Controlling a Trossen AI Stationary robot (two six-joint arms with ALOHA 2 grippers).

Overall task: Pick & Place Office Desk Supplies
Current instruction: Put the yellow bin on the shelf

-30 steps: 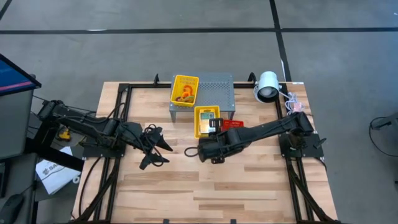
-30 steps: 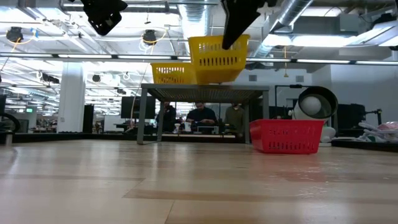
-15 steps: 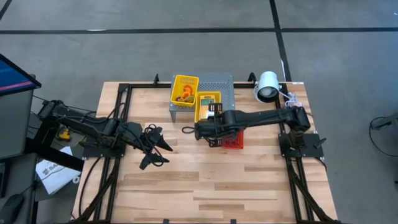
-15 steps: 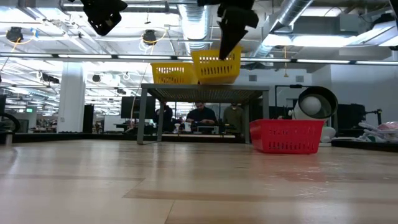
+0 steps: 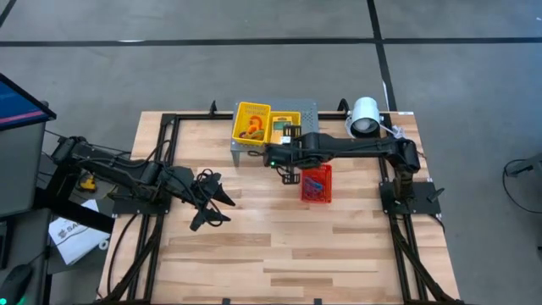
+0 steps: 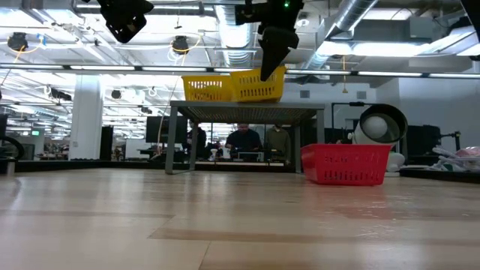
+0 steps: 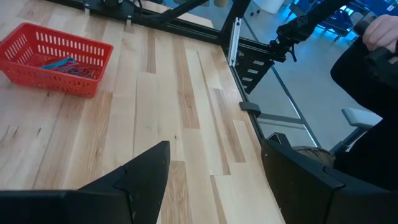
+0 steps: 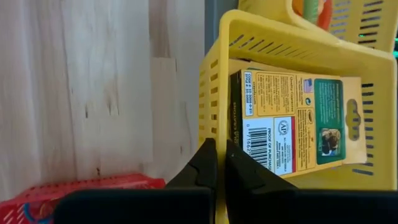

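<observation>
Right tool pinches the near wall of a yellow basket holding a card box, its length running away from the tool; left tool waits spread, well apart.

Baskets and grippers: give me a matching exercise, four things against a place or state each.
Things:
1. red basket
2. right gripper
3. left gripper
4. card box

States:
A. open, over bare table
B. inside a yellow basket
C. on the table, holding bands
D. shut on a yellow basket's rim

Pairs: 1-C, 2-D, 3-A, 4-B
</observation>
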